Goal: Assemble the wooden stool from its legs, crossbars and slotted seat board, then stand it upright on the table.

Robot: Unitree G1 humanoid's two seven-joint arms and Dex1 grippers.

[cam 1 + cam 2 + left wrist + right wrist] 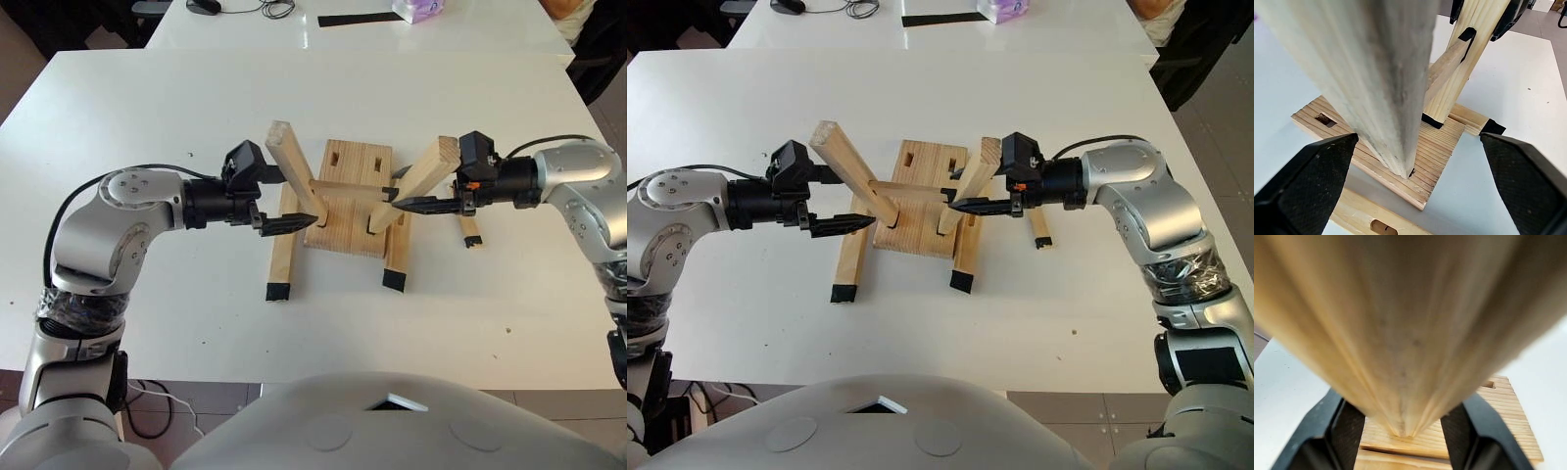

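Note:
The slotted seat board [351, 157] lies flat mid-table. Two legs stand tilted in it, joined by a crossbar [345, 190]. My left gripper [297, 199] is open around the left standing leg [290, 155]; in the left wrist view its black fingers [1303, 181] stand well clear of the wood. My right gripper [404, 189] is shut on the right standing leg [431, 164], with its pads [1348, 430] pressed against the sides. Two more legs lie beside the board, one on the left [281, 257] and one on the right [396, 262]. A short black-tipped piece [470, 230] lies beside the right gripper.
The white table [147, 108] has free room all around the stool parts. Behind it, a second table [470, 34] carries a black strip [359, 19], a purple packet [419, 9] and a mouse with cables [206, 6].

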